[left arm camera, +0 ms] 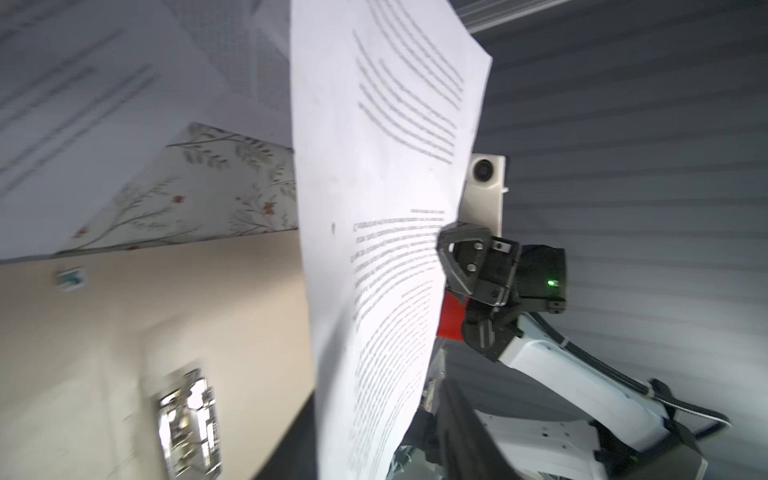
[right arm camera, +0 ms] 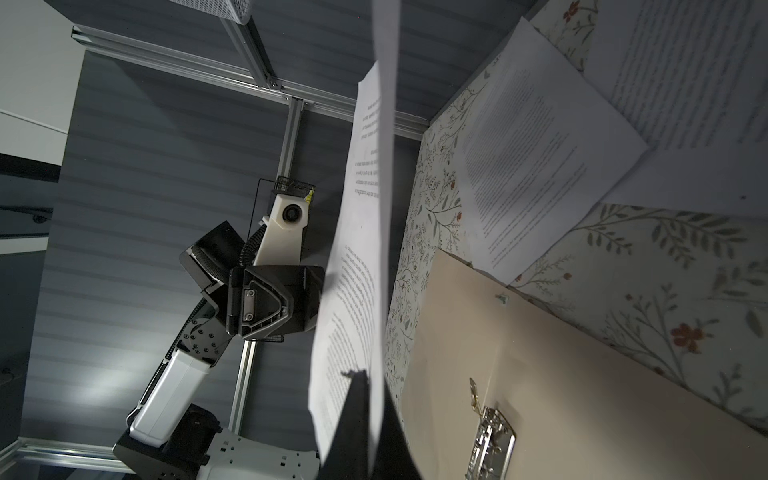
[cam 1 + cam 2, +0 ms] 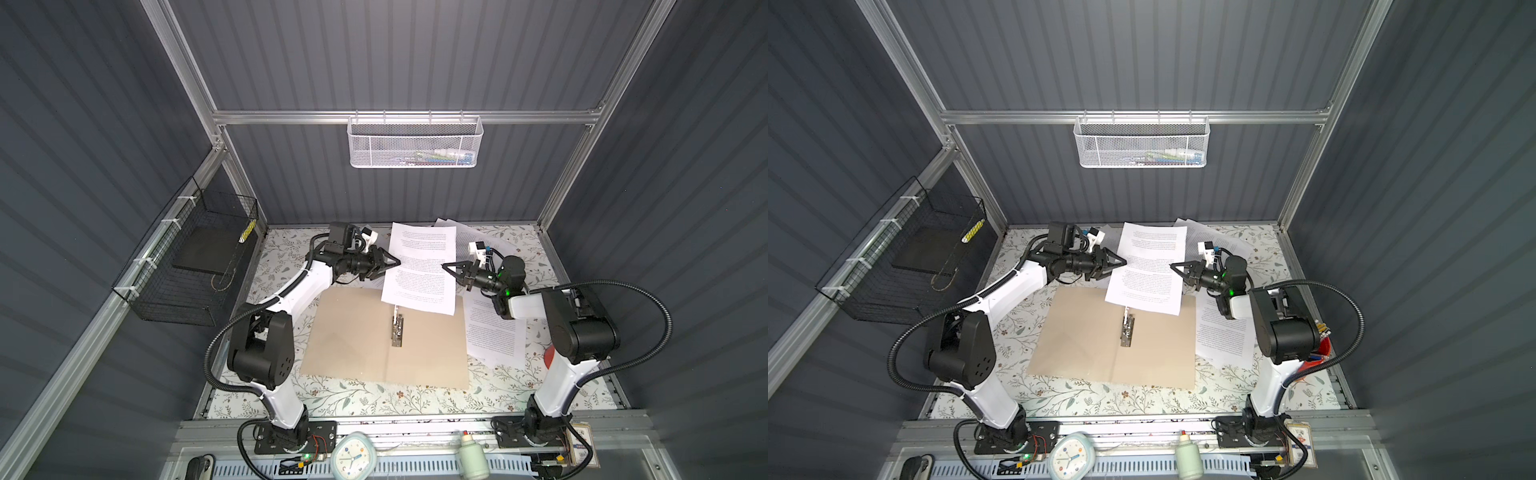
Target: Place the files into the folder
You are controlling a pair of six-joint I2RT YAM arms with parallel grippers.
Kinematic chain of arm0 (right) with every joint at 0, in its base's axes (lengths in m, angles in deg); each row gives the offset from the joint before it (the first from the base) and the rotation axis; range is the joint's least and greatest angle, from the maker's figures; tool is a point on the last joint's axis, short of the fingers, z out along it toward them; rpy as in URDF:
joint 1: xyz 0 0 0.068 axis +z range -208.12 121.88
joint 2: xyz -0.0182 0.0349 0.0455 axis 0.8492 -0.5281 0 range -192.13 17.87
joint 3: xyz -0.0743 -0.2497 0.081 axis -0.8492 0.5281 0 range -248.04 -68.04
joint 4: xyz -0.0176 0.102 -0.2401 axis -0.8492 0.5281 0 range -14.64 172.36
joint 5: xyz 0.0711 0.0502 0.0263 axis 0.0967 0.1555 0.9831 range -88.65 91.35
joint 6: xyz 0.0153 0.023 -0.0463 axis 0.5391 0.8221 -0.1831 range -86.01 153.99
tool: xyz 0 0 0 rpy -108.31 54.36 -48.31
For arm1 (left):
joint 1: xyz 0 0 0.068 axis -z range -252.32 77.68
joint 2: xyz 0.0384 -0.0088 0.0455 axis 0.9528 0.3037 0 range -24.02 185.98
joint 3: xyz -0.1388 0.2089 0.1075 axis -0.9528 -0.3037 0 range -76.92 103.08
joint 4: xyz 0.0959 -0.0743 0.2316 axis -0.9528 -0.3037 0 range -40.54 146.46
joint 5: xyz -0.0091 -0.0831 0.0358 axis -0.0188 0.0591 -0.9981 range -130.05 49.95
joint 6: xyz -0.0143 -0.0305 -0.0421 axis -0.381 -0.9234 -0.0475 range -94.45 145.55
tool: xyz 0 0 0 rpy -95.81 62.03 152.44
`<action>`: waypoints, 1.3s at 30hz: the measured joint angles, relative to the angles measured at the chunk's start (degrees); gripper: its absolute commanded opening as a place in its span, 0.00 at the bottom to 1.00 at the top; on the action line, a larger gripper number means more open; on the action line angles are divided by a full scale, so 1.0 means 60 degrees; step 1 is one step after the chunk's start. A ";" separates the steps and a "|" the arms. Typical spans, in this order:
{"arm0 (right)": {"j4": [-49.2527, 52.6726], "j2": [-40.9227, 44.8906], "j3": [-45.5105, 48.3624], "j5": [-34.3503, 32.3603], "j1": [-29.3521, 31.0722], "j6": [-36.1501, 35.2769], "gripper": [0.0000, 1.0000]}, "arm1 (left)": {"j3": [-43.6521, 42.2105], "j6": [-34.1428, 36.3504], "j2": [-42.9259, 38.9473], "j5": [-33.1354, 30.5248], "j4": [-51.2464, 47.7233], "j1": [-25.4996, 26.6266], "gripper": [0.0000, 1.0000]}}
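1. Left gripper (image 3: 390, 268): jaws apart at the left edge of the raised sheet (image 3: 419, 266); you hold nothing here.
2. Folder (image 3: 353, 340): open on the table (image 3: 374, 399), fastener (image 3: 397, 330) bare; no sheet filed yet.
3. Right gripper (image 3: 446, 265): clamped on the sheet's right edge, hanging it over the folder's far edge.
4. Remaining files (image 3: 494, 332): loose on the table, right and behind.

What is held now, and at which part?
The right gripper pinches one printed sheet at the middle of a long edge. The left gripper, jaws apart at the opposite edge, holds nothing.
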 measured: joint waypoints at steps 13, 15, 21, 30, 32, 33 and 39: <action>0.5752 0.1475 -0.0998 -0.1158 -0.0004 -0.3082 0.00 | -0.2124 0.1974 -0.1126 -0.4739 -0.2728 0.2641 0.88; 0.6539 0.1683 -0.1166 -0.1311 -0.0011 -0.3497 0.00 | -0.2306 0.2018 -0.0772 -0.5089 -0.2849 0.3304 0.87; 0.7956 0.2368 -0.1333 -0.1508 -0.0062 -0.4233 0.00 | -0.2382 0.1931 -0.0186 -0.5861 -0.2969 0.4113 0.84; 0.8950 0.2943 -0.1399 -0.1545 -0.0146 -0.4637 0.00 | -0.2568 0.1384 0.0127 -0.6029 -0.2670 0.4623 0.78; 0.9085 0.2943 -0.1432 -0.1537 -0.0146 -0.4674 0.00 | -0.2579 0.1217 0.0204 -0.5978 -0.2605 0.4725 0.77; 0.9129 0.2940 -0.1443 -0.1537 -0.0146 -0.4685 0.00 | -0.2579 0.1126 0.0248 -0.5949 -0.2579 0.4761 0.76; 0.9278 0.2659 -0.1621 -0.1504 -0.0146 -0.4747 0.00 | -0.2677 0.0554 0.0375 -0.5734 -0.2186 0.4852 0.75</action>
